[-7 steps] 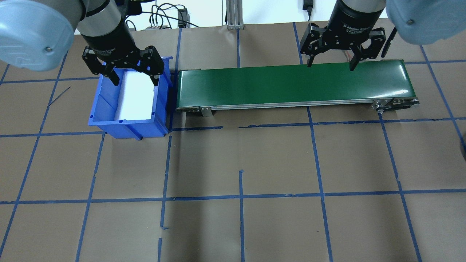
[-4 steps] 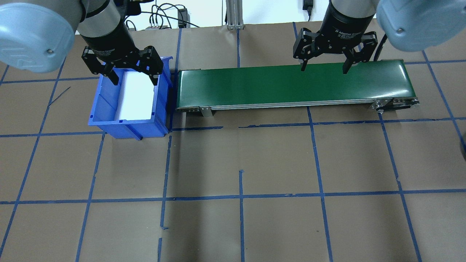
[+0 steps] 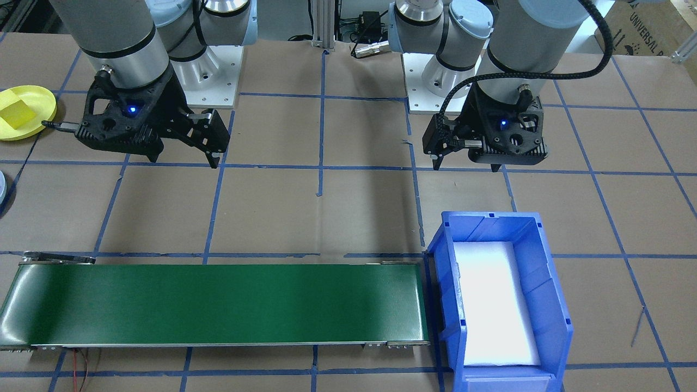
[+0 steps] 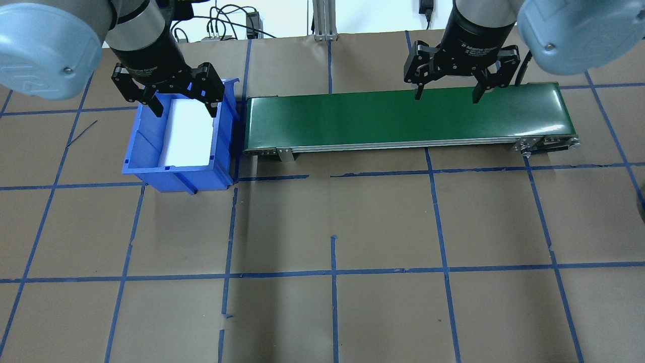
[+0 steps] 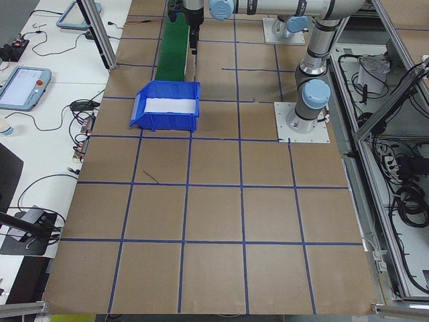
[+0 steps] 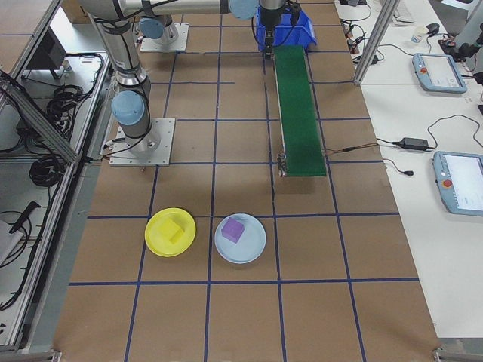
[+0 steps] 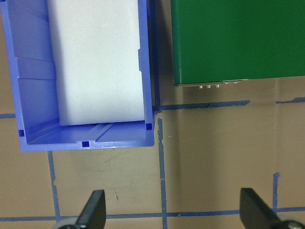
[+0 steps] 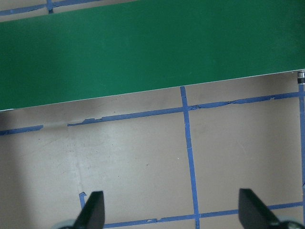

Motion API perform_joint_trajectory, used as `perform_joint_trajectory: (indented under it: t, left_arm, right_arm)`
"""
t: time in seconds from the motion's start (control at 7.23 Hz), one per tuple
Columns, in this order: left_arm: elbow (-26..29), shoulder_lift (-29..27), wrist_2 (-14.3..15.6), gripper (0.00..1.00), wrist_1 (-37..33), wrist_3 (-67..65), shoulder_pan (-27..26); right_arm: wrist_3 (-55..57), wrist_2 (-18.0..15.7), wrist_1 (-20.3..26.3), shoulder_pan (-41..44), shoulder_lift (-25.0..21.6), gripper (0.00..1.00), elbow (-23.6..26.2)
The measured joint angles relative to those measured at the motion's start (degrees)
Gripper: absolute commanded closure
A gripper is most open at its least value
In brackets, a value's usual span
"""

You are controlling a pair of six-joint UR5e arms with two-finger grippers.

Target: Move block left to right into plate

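No block shows in the blue bin (image 4: 174, 177) or on the green belt (image 4: 403, 117). In the exterior right view, a yellow block (image 6: 173, 230) lies in a yellow plate (image 6: 158, 243) and a purple block (image 6: 232, 228) in a pale blue plate (image 6: 253, 244). My left gripper (image 4: 185, 110) hangs open over the bin's back end, above its white foam liner (image 4: 186, 136). My right gripper (image 4: 446, 98) hangs open over the belt's back edge, right of its middle. Both wrist views show wide-apart fingertips (image 7: 93, 210) (image 8: 90, 211) with nothing between them.
The belt (image 3: 218, 302) runs from the bin (image 3: 551, 305) toward my right. The yellow plate (image 3: 41, 98) and its block (image 3: 16, 115) sit at the front view's far left. Blue tape lines grid the brown table (image 4: 332, 227). Cables lie behind the table.
My right gripper has shifted left along the belt's back edge and stayed open. My left gripper has hardly moved.
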Motion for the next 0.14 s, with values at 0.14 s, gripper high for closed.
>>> perform_joint_trajectory:
  t: [0.14]
  left_arm:
    - [0.2, 0.0, 0.0, 0.00, 0.0, 0.0, 0.0]
  right_arm:
    - [0.0, -0.1, 0.0, 0.0, 0.0, 0.00, 0.0]
